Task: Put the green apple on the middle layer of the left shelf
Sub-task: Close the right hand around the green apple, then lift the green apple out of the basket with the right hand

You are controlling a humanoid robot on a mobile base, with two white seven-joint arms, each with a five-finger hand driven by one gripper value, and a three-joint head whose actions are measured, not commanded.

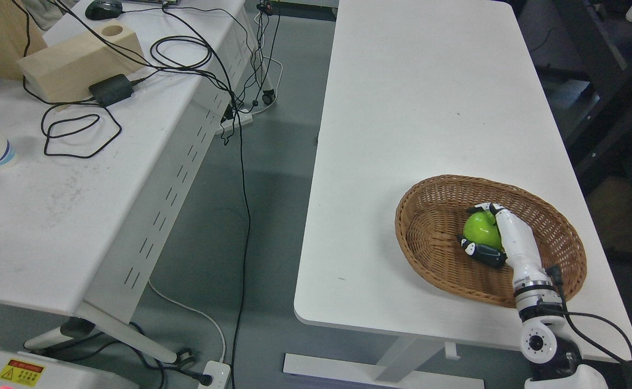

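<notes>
While the right arm reaches in from the lower right, the right hand (502, 235) is wrapped around the green apple (481, 229), fingers (480, 252) curled under and over it. Apple sits inside the wicker basket (429, 237), near its centre, touching the palm. Basket rests on the white table (413, 108) near its front right corner. Left arm not visible.

A bright green apple (480, 228) lies in a tan-brown woven basket (434, 237) near the right end of the white table (418, 108). The right hand (502, 237) is white with black fingertips. On the other white table (51, 216), black cables (72, 129) and a pale wooden block (72, 62).
</notes>
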